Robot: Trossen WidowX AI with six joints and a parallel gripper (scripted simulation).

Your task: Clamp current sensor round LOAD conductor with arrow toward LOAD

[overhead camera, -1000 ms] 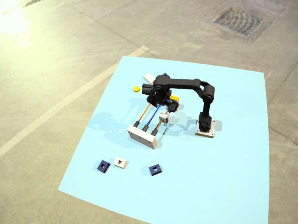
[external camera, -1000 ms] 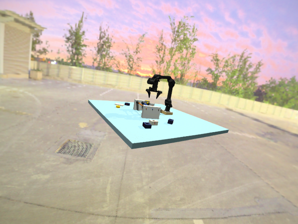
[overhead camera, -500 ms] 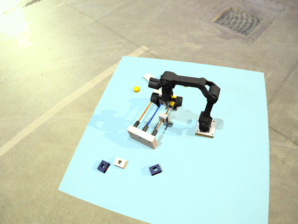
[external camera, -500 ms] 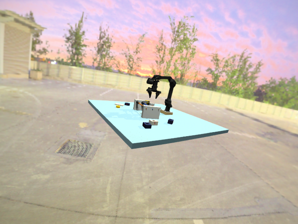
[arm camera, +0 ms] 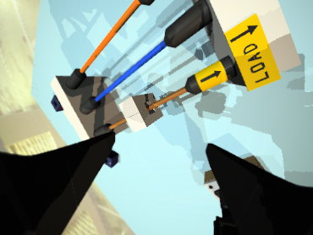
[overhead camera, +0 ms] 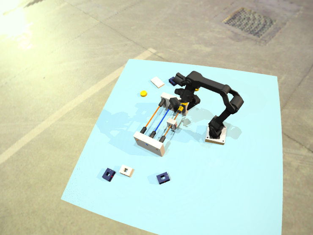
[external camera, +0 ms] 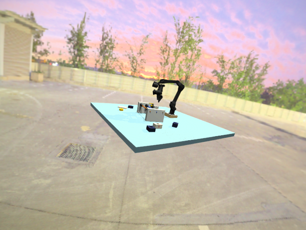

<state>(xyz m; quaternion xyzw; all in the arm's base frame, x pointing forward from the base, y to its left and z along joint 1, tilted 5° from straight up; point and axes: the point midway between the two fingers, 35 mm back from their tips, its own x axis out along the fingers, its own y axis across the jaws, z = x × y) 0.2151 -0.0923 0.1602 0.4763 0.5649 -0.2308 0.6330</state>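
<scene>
The pale split-core sensor [overhead camera: 171, 122] [arm camera: 133, 115] sits around the brown LOAD conductor [overhead camera: 166, 132] [arm camera: 171, 98], between the two end blocks. Its arrow cannot be read, and whether its halves are latched cannot be told. The yellow sleeve [overhead camera: 180, 108] [arm camera: 211, 76] on that conductor carries a black arrow pointing toward the yellow LOAD label [arm camera: 254, 52]. My gripper [arm camera: 161, 141] is open and empty, above the rack near its LOAD end and apart from the sensor. In the wrist view the sensor appears beyond the fingers, above the gap between their tips.
Orange [overhead camera: 152, 116] [arm camera: 111, 35] and blue [overhead camera: 162, 118] [arm camera: 131, 69] conductors run beside the LOAD one. The near end block [overhead camera: 149, 143] [external camera: 155, 115] stands upright. Dark square rings [overhead camera: 106, 176] [overhead camera: 166, 179], a white ring [overhead camera: 130, 172], a white slab [overhead camera: 157, 82] and a yellow disc [overhead camera: 143, 93] lie around.
</scene>
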